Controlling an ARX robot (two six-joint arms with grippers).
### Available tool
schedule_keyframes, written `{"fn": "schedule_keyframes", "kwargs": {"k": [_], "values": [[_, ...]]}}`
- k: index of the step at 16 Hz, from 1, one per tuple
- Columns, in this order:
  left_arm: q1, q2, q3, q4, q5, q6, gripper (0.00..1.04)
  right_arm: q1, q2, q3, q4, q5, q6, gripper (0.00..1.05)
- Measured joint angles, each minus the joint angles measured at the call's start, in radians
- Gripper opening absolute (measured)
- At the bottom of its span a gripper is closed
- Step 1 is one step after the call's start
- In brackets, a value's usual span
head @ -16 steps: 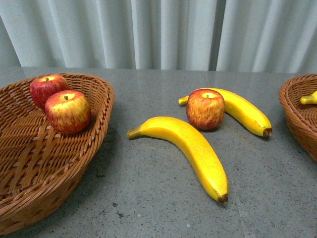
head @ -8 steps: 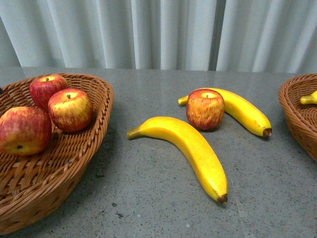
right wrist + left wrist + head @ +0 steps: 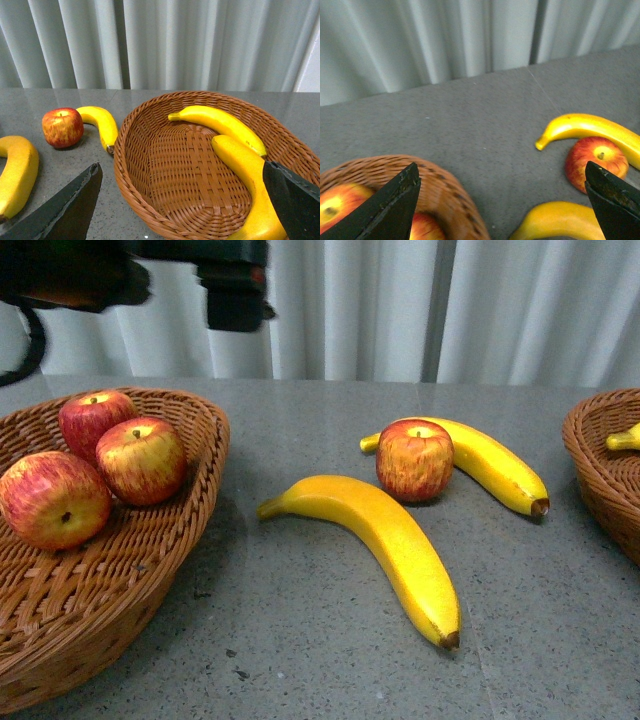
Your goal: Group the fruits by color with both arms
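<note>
The left basket (image 3: 150, 610), just under one of the left gripper's (image 3: 501, 170) spread, empty fingers (image 3: 390, 205), holds three apples (image 3: 140, 460). The right basket (image 3: 170, 200), ahead of the right gripper's (image 3: 181, 167) equally parted, empty fingers (image 3: 65, 210), holds two bananas (image 3: 220, 122). Two loose bananas (image 3: 390, 535) and one loose apple (image 3: 415, 460) lie on the table (image 3: 300, 640) near the left gripper's other finger, so I judge the sorting a little over half done.
</note>
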Motion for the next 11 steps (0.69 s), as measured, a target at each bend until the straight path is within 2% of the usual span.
{"fn": "schedule_keyframes", "kwargs": {"k": [2,4,11], "values": [[-0.016,0.046,0.036,-0.019,0.023,0.011,0.98,0.000,0.000,0.000,0.000,0.000,0.000,0.98],[-0.080,0.194,0.143,-0.072,0.070,0.053,0.98,0.000,0.000,0.000,0.000,0.000,0.000,0.98],[-0.107,0.282,0.204,-0.116,0.102,0.093,0.98,0.000,0.000,0.000,0.000,0.000,0.000,0.98]]}}
